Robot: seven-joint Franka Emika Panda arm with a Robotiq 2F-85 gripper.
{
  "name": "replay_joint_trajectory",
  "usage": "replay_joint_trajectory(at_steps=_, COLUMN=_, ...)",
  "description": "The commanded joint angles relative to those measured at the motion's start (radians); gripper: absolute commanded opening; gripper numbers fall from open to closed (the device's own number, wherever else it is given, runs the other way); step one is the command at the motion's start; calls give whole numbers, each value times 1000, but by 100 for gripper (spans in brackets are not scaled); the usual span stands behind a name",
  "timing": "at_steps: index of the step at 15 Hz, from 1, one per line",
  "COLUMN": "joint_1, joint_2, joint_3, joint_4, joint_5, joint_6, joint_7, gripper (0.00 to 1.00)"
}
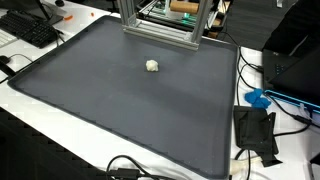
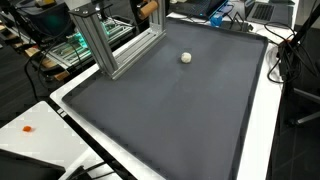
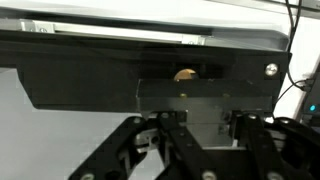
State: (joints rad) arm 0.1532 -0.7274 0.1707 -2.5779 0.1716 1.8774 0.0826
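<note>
In the wrist view my gripper point(image 3: 205, 125) comes in from the bottom, its dark fingers point(image 3: 172, 128) standing below a grey block point(image 3: 205, 108) and holding nothing. Past the block runs a long dark bar, with a small tan object point(image 3: 185, 73) showing within it. In both exterior views the gripper and arm are out of sight. A small whitish ball point(image 1: 152, 66) point(image 2: 186, 58) lies alone on the dark grey mat point(image 1: 120, 110) point(image 2: 170, 120), towards the back.
An aluminium frame point(image 1: 160, 28) point(image 2: 105, 45) stands at the mat's far edge. Around the mat on the white table are a keyboard point(image 1: 30, 30), cables point(image 1: 130, 168), a black device point(image 1: 255, 130) and a blue item point(image 1: 258, 98).
</note>
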Motion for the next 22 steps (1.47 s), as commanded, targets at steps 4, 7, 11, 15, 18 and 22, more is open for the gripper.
replay_joint_trajectory(at_steps=4, joint_1=-14, joint_2=31, joint_3=-8, joint_4=120, joint_5=-41, joint_6=7, joint_7=-3, gripper=23)
replay_joint_trajectory(at_steps=7, joint_1=-8, joint_2=21, joint_3=-10, joint_4=112, joint_5=-35, joint_6=21, joint_7=-2, gripper=48)
replay_joint_trajectory(at_steps=11, joint_1=-11, joint_2=54, joint_3=-19, joint_4=143, joint_5=-38, joint_6=35, joint_7=-8, gripper=48)
replay_joint_trajectory(at_steps=15, joint_1=-13, joint_2=65, joint_3=-3, joint_4=151, joint_5=-52, joint_6=97, joint_7=-8, gripper=23)
replay_joint_trajectory(at_steps=18, joint_1=-8, joint_2=118, joint_3=9, joint_4=184, joint_5=-60, joint_6=199, joint_7=-13, gripper=23)
replay_joint_trajectory(at_steps=22, joint_1=-23, joint_2=227, joint_3=13, joint_4=219, joint_5=-65, joint_6=279, joint_7=11, gripper=23)
